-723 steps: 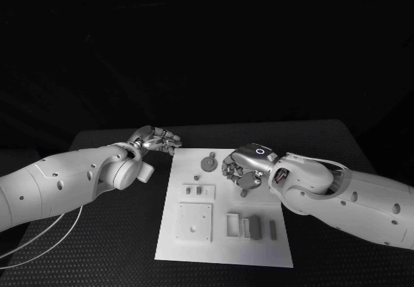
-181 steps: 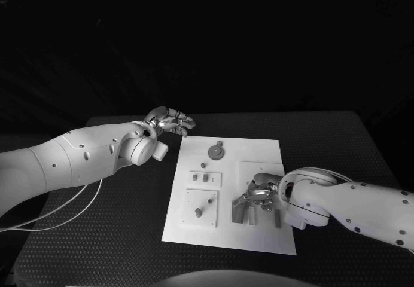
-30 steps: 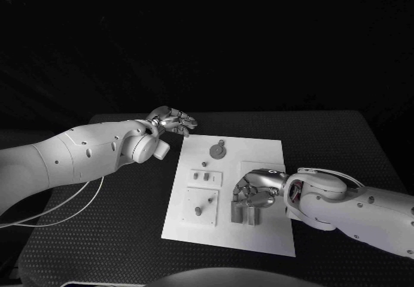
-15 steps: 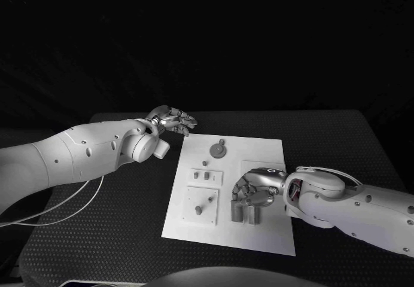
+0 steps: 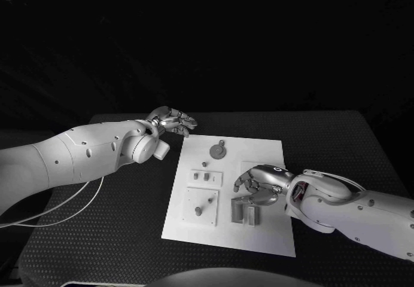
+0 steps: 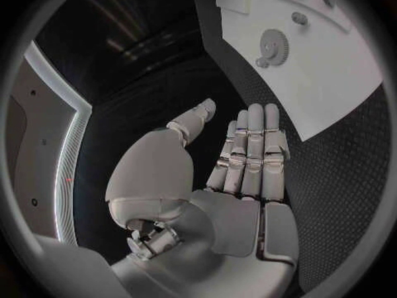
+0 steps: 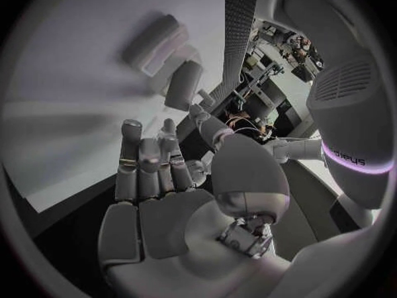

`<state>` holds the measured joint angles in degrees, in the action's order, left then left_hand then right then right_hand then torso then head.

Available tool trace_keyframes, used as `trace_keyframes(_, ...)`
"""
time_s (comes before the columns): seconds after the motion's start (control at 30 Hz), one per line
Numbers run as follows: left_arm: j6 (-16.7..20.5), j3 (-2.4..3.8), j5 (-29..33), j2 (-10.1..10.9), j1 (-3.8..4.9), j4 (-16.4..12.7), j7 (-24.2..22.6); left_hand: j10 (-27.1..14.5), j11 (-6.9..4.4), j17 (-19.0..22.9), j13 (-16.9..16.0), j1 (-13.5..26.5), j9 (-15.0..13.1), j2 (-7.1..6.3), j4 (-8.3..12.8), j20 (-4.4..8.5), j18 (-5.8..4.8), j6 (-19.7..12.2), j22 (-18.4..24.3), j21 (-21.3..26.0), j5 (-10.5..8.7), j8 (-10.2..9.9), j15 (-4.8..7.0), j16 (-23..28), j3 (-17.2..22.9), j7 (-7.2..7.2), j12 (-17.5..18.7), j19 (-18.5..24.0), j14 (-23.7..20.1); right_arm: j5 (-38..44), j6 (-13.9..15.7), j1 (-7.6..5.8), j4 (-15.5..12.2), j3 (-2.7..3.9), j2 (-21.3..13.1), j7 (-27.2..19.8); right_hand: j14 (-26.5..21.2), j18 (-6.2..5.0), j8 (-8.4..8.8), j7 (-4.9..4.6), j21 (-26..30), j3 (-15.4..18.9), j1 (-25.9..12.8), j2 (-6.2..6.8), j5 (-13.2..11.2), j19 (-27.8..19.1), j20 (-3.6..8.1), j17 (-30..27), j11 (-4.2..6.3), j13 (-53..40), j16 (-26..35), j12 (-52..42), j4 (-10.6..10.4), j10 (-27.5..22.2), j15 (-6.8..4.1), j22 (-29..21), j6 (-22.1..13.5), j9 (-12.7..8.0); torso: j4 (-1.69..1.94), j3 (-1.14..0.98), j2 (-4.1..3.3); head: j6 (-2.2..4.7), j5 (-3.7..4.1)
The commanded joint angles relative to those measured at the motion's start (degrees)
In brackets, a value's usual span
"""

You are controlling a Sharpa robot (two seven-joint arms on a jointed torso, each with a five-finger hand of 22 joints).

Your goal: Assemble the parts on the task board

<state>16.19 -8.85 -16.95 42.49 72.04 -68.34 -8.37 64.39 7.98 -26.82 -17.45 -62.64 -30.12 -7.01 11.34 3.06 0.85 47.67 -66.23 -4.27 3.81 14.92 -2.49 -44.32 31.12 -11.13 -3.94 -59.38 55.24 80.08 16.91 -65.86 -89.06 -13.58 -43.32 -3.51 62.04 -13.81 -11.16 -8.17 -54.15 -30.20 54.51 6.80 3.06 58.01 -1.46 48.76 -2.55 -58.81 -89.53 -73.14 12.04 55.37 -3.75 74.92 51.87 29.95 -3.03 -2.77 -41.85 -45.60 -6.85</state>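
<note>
The white task board [image 5: 259,149] lies in the middle of the table. On it are a round gear [image 5: 219,150], a small peg [image 5: 204,164], a little plate with two pieces [image 5: 205,177], a square plate with a peg [image 5: 200,207] and grey blocks [image 5: 244,213] near the front. My right hand [image 5: 259,183] hovers just beyond the blocks, fingers apart and holding nothing. In the right wrist view, two of the blocks [image 7: 184,86] lie past the fingertips [image 7: 132,129]. My left hand [image 5: 173,122] is off the board's far left corner, flat and empty [image 6: 248,159].
The black table [image 5: 112,227] surrounds the board on every side. A thin white cable [image 5: 60,206] hangs from my left arm over the table's left part. The gear [image 6: 273,44] and the board's corner [image 6: 331,79] lie ahead of the left hand.
My right hand has lifted off the grey blocks and drawn slightly toward the far side, uncovering them. The left hand has stayed where it was.
</note>
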Motion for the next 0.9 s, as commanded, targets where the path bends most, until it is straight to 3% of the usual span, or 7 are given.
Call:
trace_keyframes(0.03, -0.4, 0.04, 0.2, -0.1, 0.06, -0.2, -0.3, -0.6, -0.04, -0.1, 0.1, 0.6, 0.1, -0.01, -0.3, -0.13, 0.84, -0.4, -0.1, 0.3, 0.39, 0.0, -0.29, 0.3, 0.0, -0.06, 0.0, 0.2, 0.0, -2.4, 6.8, -0.14, -0.7, 0.05, -0.5, 1.0, 0.0, -1.19, 0.36, -1.12, 0.3, -0.4, -1.1, 2.15, -0.2, 0.5, 0.21, -0.1, -0.42, 0.1, -0.3, -0.2, -1.4, 0.0, 0.57, 0.5, -1.7, -0.3, -0.01, 0.04, 0.03, 0.12, 0.08)
trace_keyframes(0.17, -0.4, 0.04, 0.2, -0.1, 0.06, -0.2, -0.3, -0.6, -0.03, -0.1, 0.1, 0.6, 0.1, -0.03, -0.3, -0.13, 0.84, -0.4, -0.1, 0.3, 0.39, 0.0, -0.29, 0.3, 0.0, -0.07, 0.0, 0.2, 0.0, -5.0, 5.7, -1.33, -1.2, 0.06, -1.2, -2.4, -0.1, -1.19, 0.31, -1.32, 0.3, -1.6, -0.6, 4.14, -0.2, 0.6, 0.55, -0.1, -0.54, 0.2, -0.4, -0.4, -2.1, -0.3, 0.74, 0.6, -2.1, -0.5, 0.01, 0.04, 0.00, 0.27, 0.14)
trace_keyframes(0.3, -0.4, 0.03, 0.2, -0.1, 0.06, -0.1, -0.3, -0.6, -0.03, -0.1, 0.1, 0.6, 0.1, -0.05, -0.3, -0.13, 0.85, -0.4, -0.1, 0.3, 0.39, 0.0, -0.28, 0.3, 0.0, -0.07, 0.0, 0.2, 0.0, -3.5, 3.2, -2.38, -1.7, 0.05, -1.8, -6.8, -2.1, -1.10, -0.13, -1.43, 1.3, -2.9, 5.6, 2.41, -0.1, -1.4, 0.31, -0.4, -0.68, 0.4, 0.6, 0.4, 3.5, -2.4, 0.84, 0.6, -2.1, -0.4, -0.01, 0.07, 0.07, 0.44, 0.11)
trace_keyframes(0.47, -0.4, 0.03, 0.2, 0.0, 0.06, -0.1, -0.4, -0.6, -0.03, -0.1, 0.1, 0.6, 0.1, -0.06, -0.3, -0.13, 0.84, -0.4, -0.1, 0.3, 0.39, 0.0, -0.29, 0.3, 0.0, -0.07, 0.0, 0.2, 0.0, 7.9, -0.2, -3.19, -2.4, -0.01, -1.2, -8.5, -6.1, -0.42, -0.96, 1.21, 3.1, -2.0, 15.9, 2.45, -0.3, -5.4, -1.57, -0.8, 1.61, 1.2, 2.2, 2.0, 4.8, -6.1, -0.82, 0.8, -2.9, -0.1, -0.03, -0.02, 0.03, 0.53, -0.09)
trace_keyframes(0.63, -0.4, 0.02, 0.2, 0.0, 0.05, 0.0, -0.4, -0.6, -0.02, -0.1, 0.1, 0.6, 0.1, -0.07, -0.3, -0.13, 0.84, -0.4, -0.1, 0.3, 0.39, 0.0, -0.29, 0.3, 0.0, -0.08, 0.0, 0.2, 0.0, 16.3, -0.2, -3.19, -3.6, -0.61, -0.8, -8.6, -7.6, -0.53, -1.59, 2.73, 3.8, -3.6, 21.4, 3.18, -0.2, -6.5, -2.51, -0.7, 2.28, 1.3, 2.3, 2.0, 4.7, -7.4, -1.54, 0.7, -3.4, 0.1, -0.04, -0.05, 0.03, 0.52, -0.13)
trace_keyframes(0.67, -0.4, 0.00, 0.2, 0.0, 0.05, 0.0, -0.4, -0.6, -0.02, -0.1, 0.1, 0.6, 0.1, -0.07, -0.3, -0.14, 0.84, -0.4, -0.1, 0.3, 0.38, 0.0, -0.29, 0.3, 0.0, -0.08, 0.0, 0.2, 0.0, 18.9, -0.2, -3.19, -3.8, -0.62, -0.7, -8.4, -8.6, -0.46, -1.73, 3.89, 4.3, -4.8, 21.8, 3.91, -0.2, -7.2, -3.05, -0.7, 2.08, 1.3, 2.4, 2.0, 4.7, -8.4, -1.37, 0.6, -3.9, 0.1, -0.06, -0.07, 0.03, 0.50, -0.14)
trace_keyframes(0.9, -0.4, -0.04, 0.2, -0.1, 0.04, 0.1, -0.4, -0.6, -0.02, -0.1, 0.1, 0.6, 0.1, -0.06, -0.4, -0.14, 0.84, -0.5, -0.1, 0.3, 0.38, 0.0, -0.29, 0.3, 0.0, -0.09, 0.0, 0.2, 0.0, 24.5, -2.0, -3.21, -4.7, -0.60, -0.2, -6.6, -16.2, -0.08, -2.18, 5.58, 7.0, -7.4, 21.7, 5.90, -0.2, -11.5, -4.87, -0.1, -1.01, 1.9, 3.1, 2.6, 4.6, -15.3, 1.80, 0.3, -6.0, 0.0, -0.07, -0.06, 0.03, 0.35, -0.23)
